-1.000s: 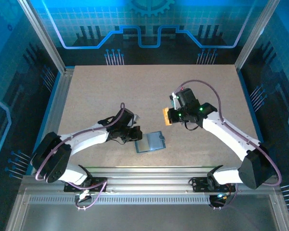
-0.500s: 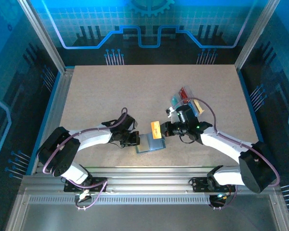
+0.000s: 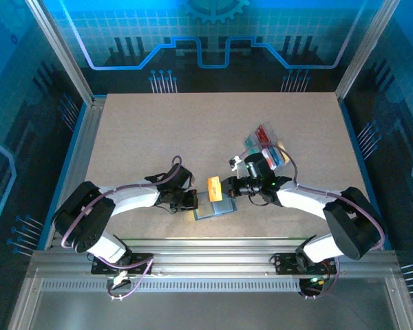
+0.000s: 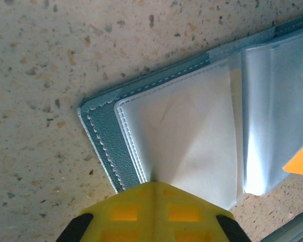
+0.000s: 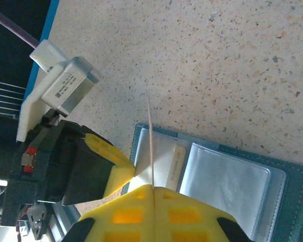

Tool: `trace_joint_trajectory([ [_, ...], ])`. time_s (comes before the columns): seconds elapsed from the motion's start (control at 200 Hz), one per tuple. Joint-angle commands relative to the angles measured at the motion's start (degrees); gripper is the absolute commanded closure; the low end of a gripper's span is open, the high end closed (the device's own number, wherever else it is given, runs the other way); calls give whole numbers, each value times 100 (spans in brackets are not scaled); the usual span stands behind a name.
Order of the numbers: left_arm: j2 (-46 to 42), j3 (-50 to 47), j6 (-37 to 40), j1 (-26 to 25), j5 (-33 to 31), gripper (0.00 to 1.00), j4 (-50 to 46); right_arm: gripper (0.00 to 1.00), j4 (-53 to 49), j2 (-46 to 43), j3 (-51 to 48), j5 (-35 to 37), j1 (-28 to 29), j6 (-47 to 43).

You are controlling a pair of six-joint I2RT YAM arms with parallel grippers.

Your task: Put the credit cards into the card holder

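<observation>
The card holder (image 3: pixel 217 206) lies open near the table's front edge, slate-blue with clear inner sleeves (image 4: pixel 192 131). My left gripper (image 4: pixel 152 182) is shut on the corner of its left sleeve and lifts that flap; it sits at the holder's left edge (image 3: pixel 190 200). An orange credit card (image 3: pixel 214 188) is held on edge in my shut right gripper (image 5: pixel 153 189). From the right wrist it shows as a thin line (image 5: pixel 150 141) standing over the left sleeve, just beside the left fingers (image 5: pixel 108 161). Other credit cards, red, blue and teal (image 3: pixel 265 146), lie behind the right arm.
The spare cards rest in a clear tray (image 3: pixel 279 152) at the right rear. Metal frame rails (image 3: pixel 206 247) run along the near edge just in front of the holder. Bare speckled tabletop (image 3: pixel 193 130) spreads to the back and left.
The right gripper has carried the orange card left and down from beside the tray to over the card holder. The left gripper has closed in on the holder's left edge.
</observation>
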Motion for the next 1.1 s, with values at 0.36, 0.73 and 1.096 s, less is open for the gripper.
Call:
trace_joint_trajectory([
  [0.36,-10,-130,32,27,-81,100,-78,100,621,596,-223,-84,59,68],
  [0.73,17,-145,18,29,-77,100,-21,100,894,755,-346,-314,60,425],
  [1.096,-26,-189,22,38,-83,100,10,100,690,687,-634,-266,193,598],
])
